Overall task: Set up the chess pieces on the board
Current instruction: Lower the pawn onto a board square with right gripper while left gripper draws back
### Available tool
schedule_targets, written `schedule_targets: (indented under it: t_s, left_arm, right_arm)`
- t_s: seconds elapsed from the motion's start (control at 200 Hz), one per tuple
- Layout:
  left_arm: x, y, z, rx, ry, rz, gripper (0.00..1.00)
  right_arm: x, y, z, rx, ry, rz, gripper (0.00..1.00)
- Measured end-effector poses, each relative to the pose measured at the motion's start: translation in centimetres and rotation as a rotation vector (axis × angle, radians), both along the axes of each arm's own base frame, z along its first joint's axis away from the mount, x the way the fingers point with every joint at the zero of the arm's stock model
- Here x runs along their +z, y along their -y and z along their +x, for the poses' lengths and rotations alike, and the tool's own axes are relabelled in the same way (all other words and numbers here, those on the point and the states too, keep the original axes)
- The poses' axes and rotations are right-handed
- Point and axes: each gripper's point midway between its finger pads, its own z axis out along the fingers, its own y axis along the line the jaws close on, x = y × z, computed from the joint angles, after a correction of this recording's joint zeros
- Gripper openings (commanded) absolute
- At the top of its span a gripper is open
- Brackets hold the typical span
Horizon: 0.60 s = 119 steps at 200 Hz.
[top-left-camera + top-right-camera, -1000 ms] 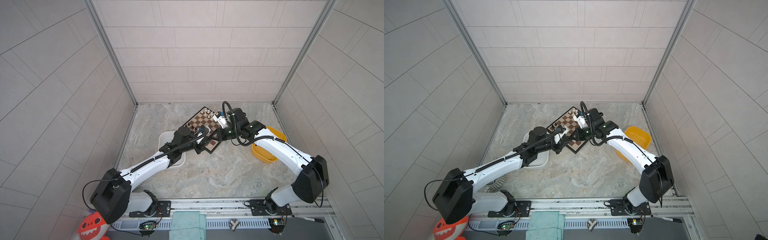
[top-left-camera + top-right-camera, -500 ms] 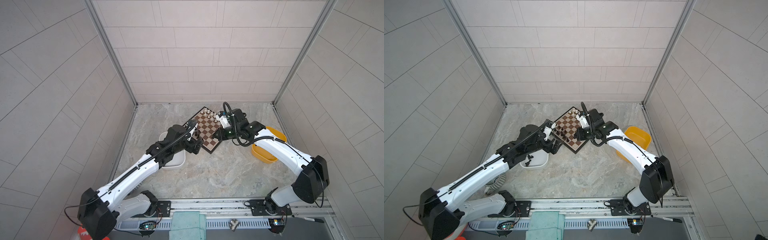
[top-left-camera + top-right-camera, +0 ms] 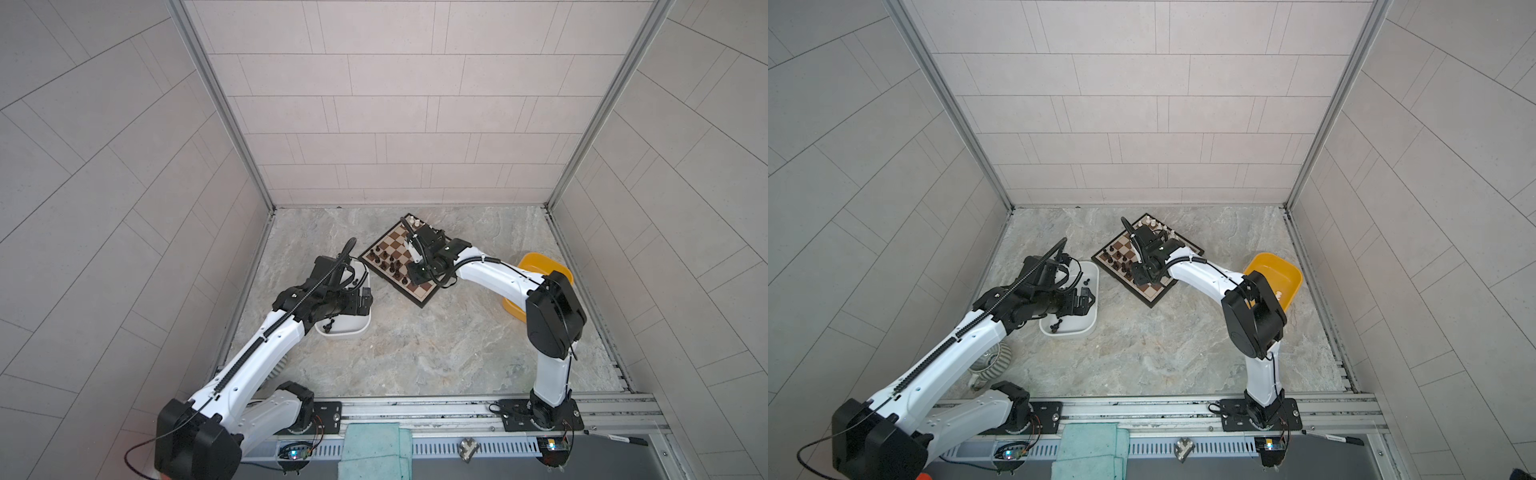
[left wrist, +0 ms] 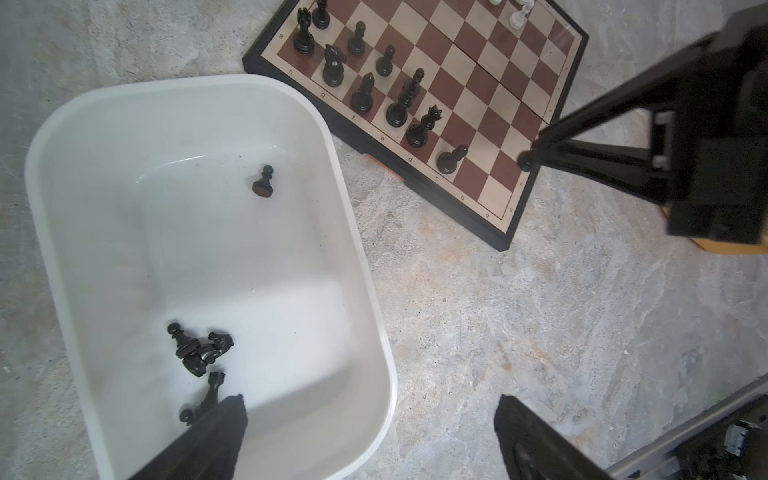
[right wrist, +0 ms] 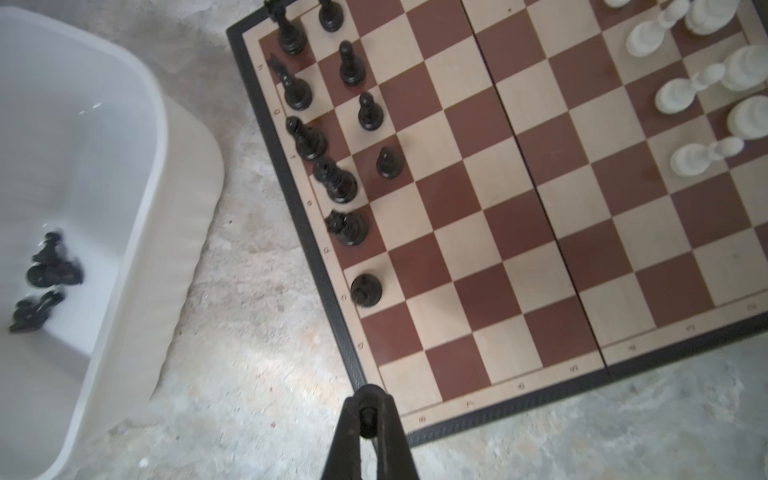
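Piece in hand: a black pawn (image 5: 367,417), as we judge the small round dark thing at the tip of the right gripper (image 5: 368,409). Its fingers are pressed together on it, above the board (image 5: 519,208) near the 6 o'clock corner.
Pieces set: standing black chessmen (image 5: 336,187) form two part-filled rows along the board's 8 o'clock edge. White chessmen (image 5: 681,95) are grouped toward its 12 o'clock corner.
Pieces waiting: loose black pieces (image 4: 195,353) lie tangled on their sides in the white tub (image 4: 361,257). A lone pawn (image 4: 262,185) lies apart from them, also toppled.
Board position: at 12 o'clock on the desk (image 3: 415,353), turned corner-on.
Handling: we judge the chessmen very light, hard, smooth and round, so apt to roll, swivel or slip out of a pinch. They are narrow above a wider base, so easily tipped once set down.
Where to hold: across the head or neck from above when upright; across the stem when lying down, one at a time.
Left gripper (image 4: 370,398): fingers spread wide and empty at 9 o'clock, one above the white tub and the other above the desk beside it.
Surroundings: yellow tub (image 3: 544,266) at 3 o'clock, partly behind the right arm.
Obstructions: the standing black chessmen crowd the free squares beside them, so a descending finger may knock a neighbour. The tub wall limits any sideways approach. The arms are well apart.
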Motion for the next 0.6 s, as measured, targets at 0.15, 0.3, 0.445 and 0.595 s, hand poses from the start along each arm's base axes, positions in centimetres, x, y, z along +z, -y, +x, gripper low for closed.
schedule_targets:
  t_s: [0.15,0.3,0.445,0.595]
  left_arm:
    - [0.2,0.3,-0.1,0.000,-0.005,-0.026,1.00]
    - [0.4,0.5,-0.2,-0.008,-0.001,-0.042,1.00]
    - [0.5,0.5,-0.2,-0.009,0.000,-0.046,1.00]
    - [0.5,0.5,-0.2,-0.009,0.001,-0.046,1.00]
  right_arm:
    - [-0.5,-0.9,2.1,-0.011,0.022,-0.023,0.00]
    - [-0.9,-1.9,4.3,-0.017,0.035,-0.030,0.00]
    - [-2.7,-2.6,5.5,-0.013,0.017,-0.050,0.00]
    - [-4.8,-2.4,5.7,-0.016,-0.023,-0.082,0.00]
